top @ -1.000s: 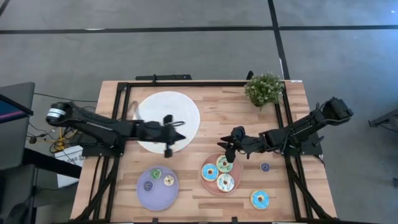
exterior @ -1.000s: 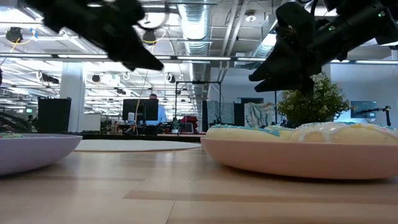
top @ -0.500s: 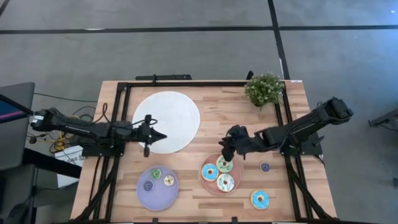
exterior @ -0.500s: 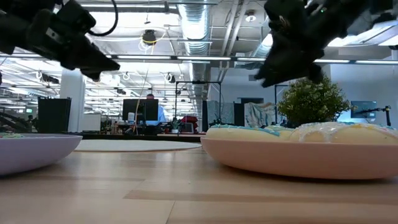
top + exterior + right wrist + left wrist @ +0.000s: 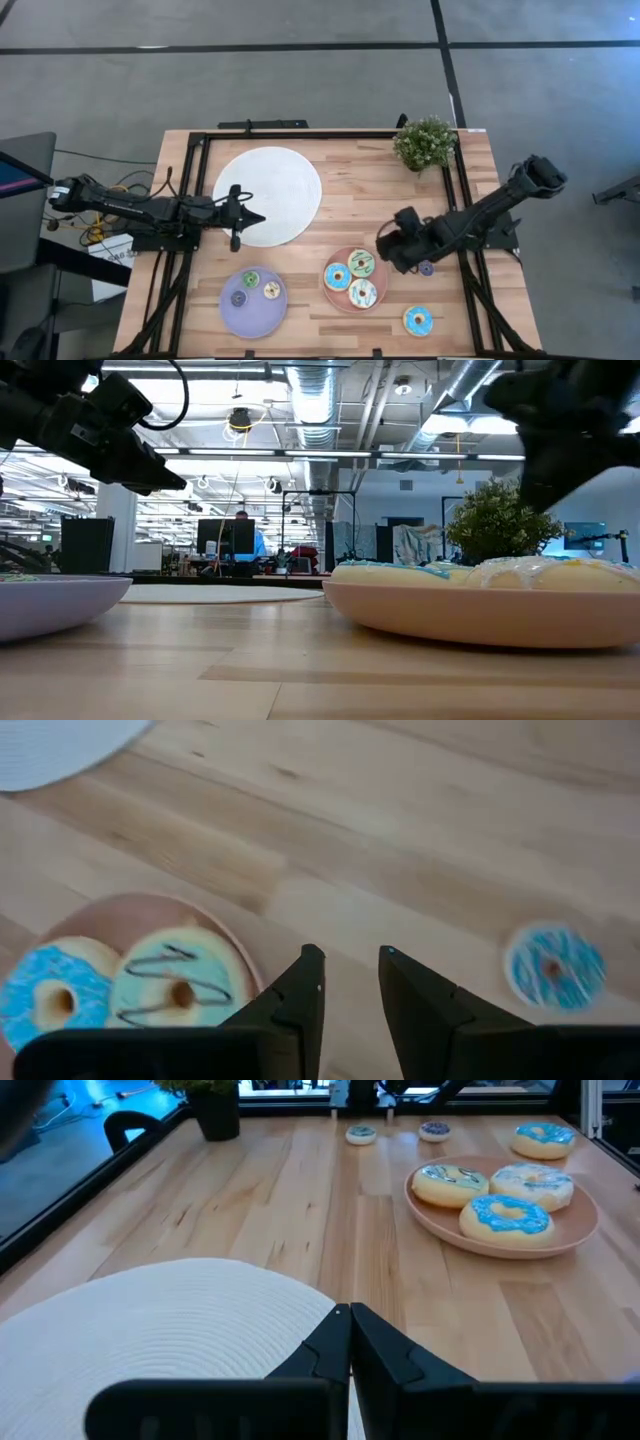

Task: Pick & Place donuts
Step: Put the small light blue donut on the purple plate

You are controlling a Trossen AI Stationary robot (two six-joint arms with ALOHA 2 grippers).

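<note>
A pink plate (image 5: pixel 330 296) holds three donuts: blue (image 5: pixel 337 277), green (image 5: pixel 361 263) and white (image 5: pixel 362 293). The lilac plate (image 5: pixel 252 318) carries three small donuts (image 5: pixel 250 279). Another blue donut (image 5: pixel 418 320) lies on the bare wood near the front edge, and a small purple one (image 5: pixel 426 268) sits beside the right arm. My right gripper (image 5: pixel 348 970) hovers open just right of the pink plate, pointing steeply down, nothing between its fingers. My left gripper (image 5: pixel 350 1320) is shut and empty, over the left edge of the large white disc (image 5: pixel 275 185).
A potted plant (image 5: pixel 425 143) stands at the far right corner. A black frame (image 5: pixel 300 133) runs round the table's edges. Bare wood lies between the white disc and the plant, and between the two plates.
My left gripper has drawn back from over the white disc toward the table's left edge and then held still. My right gripper has left the pink plate's far rim, moved toward the table's right edge and rolled about its wrist. The green donut stays on the plate.
</note>
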